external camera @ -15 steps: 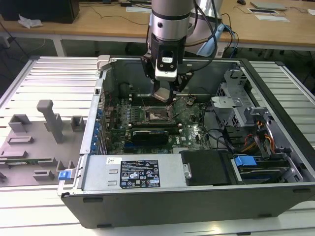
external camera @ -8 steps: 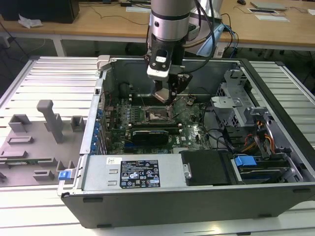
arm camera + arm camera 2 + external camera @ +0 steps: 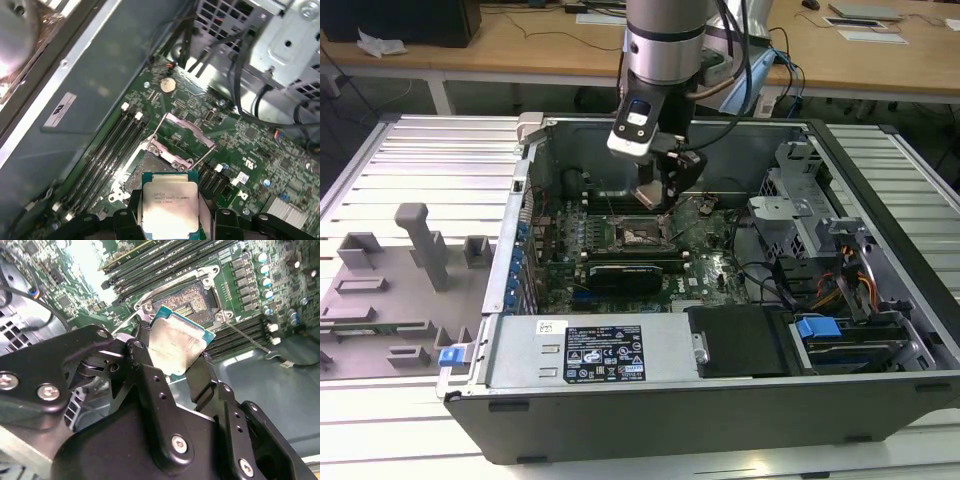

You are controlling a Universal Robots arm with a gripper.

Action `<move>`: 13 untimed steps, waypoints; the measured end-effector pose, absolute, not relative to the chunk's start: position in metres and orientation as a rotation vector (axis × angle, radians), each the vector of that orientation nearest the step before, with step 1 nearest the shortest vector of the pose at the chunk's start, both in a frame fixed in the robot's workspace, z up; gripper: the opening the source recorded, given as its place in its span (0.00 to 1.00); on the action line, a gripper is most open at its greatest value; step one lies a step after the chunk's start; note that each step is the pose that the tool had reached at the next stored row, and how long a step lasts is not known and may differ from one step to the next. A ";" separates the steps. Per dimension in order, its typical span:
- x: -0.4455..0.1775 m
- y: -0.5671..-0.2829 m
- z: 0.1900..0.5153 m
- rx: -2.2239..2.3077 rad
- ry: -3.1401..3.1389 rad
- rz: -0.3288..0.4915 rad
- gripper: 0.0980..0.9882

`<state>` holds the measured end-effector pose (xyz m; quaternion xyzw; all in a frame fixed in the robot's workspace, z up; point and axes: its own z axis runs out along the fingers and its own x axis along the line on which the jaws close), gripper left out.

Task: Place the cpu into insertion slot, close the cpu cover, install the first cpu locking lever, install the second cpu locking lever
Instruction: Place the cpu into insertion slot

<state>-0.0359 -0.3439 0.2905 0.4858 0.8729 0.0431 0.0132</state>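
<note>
**Figure. Placing the cpu: approach to the socket.** In the exterior view the gripper [image 3: 665, 203] hangs in the upper centre of the frame, inside the open computer case [image 3: 620, 420] that lies on the slatted worktop [image 3: 430, 150]. It stands just above the insertion slot [image 3: 642, 237] at the middle of the green motherboard [image 3: 715, 268].

In both wrist views the jaws are clenched on two opposite edges of the cpu [image 3: 170, 210], with its metal top facing the camera. The chip is near the slot but clear of it. The dark frame and contact field lie bare, so placing is not yet done. The cpu cover [image 3: 171, 153] stands raised at the slot's right side, and the thin locking levers [image 3: 247, 339] are swung out, so the way down looks open.

For a clean placement, the chip's edges probably need to be squared to the socket frame and its face kept parallel to the contact field. The descent is best straight and slow, without sliding sideways across the contacts. Whether the chip's corner mark matches the socket cannot be told here.
</note>
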 end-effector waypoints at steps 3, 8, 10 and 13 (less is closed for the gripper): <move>-0.036 -0.344 0.290 1.615 2.657 0.133 0.49; -0.036 -0.344 0.290 1.733 2.576 0.130 0.49; -0.036 -0.344 0.289 1.781 2.541 0.129 0.49; -0.036 -0.344 0.289 1.857 2.484 0.127 0.49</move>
